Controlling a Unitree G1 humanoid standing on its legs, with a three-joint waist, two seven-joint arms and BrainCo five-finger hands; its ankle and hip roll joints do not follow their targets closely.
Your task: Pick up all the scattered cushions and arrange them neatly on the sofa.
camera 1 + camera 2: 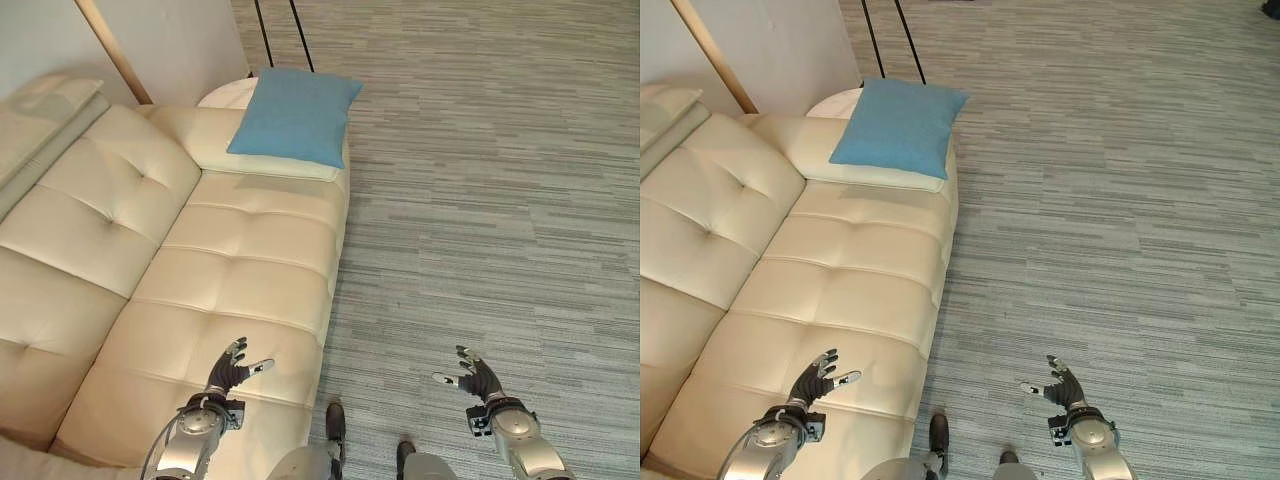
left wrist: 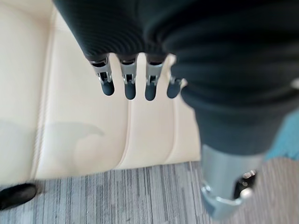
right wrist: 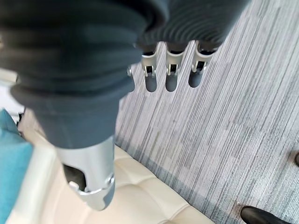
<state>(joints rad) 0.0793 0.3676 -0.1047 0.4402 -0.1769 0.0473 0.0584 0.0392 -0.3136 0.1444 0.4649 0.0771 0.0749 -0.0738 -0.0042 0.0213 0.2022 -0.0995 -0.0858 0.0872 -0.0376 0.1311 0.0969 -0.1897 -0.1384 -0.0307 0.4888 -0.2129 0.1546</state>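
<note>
Both hands empty, low in frame; one cushion already up on sofa.

Near: left hand [image 1: 232, 368] bottom left, over front of sofa [image 1: 200, 290] seat, fingers spread loose, holding nothing. Right hand [image 1: 476, 374] bottom right, over carpet [image 1: 480, 180], fingers likewise slack, empty. Far: blue cushion [image 1: 295, 112] top centre, lying on sofa's far end near armrest, one corner hanging past seat edge. Risk, my read: a nudge to that corner could slide it to the floor; other cushions may sit out of frame, so a turn is prob. needed. Wrist views alone show fingers [image 2: 128, 84] dead straight, all views a dark shoe on carpet; eye views alone show whole cushion.
</note>
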